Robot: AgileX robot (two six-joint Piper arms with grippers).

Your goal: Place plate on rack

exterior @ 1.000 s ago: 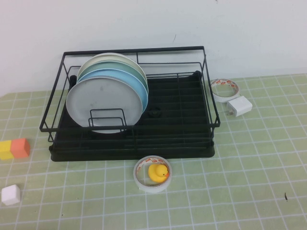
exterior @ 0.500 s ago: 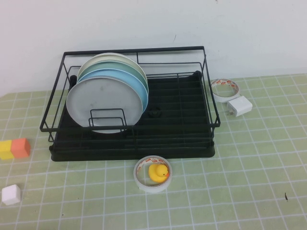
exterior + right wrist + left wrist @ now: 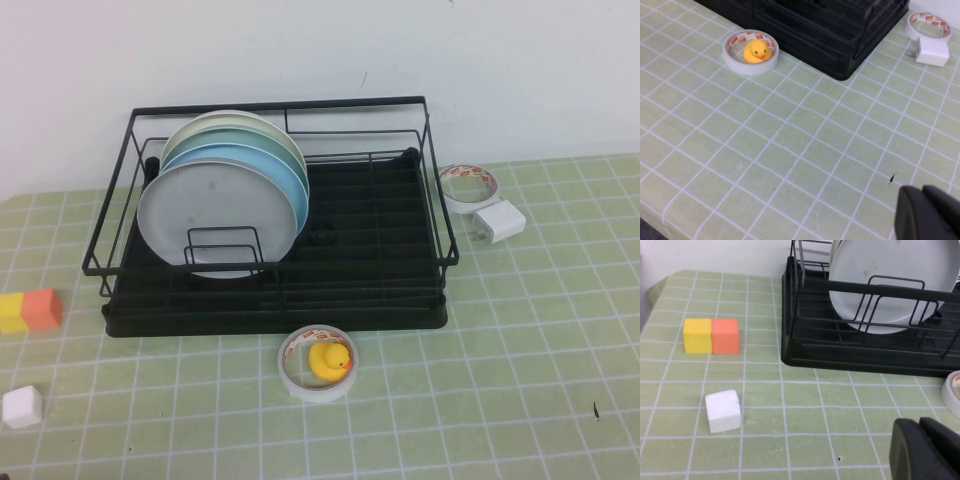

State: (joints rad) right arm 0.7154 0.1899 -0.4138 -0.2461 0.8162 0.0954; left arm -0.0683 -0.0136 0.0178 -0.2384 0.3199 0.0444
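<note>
The plate (image 3: 215,215) stood on edge at the front of the stack in the rack (image 3: 380,300), leaning against the light blue plate (image 3: 285,180) behind it and caught by a low wire loop, so the job looked done. Both arms hung back off the table: the left gripper (image 3: 927,447) over the cloth near the white cube (image 3: 723,411), the right gripper (image 3: 930,212) well short of the tape ring (image 3: 750,52) holding the duck (image 3: 758,50), each pinched shut on nothing. I'd guess the only risk was the plate sliding forward if that front wire failed to hold its rim.
</note>
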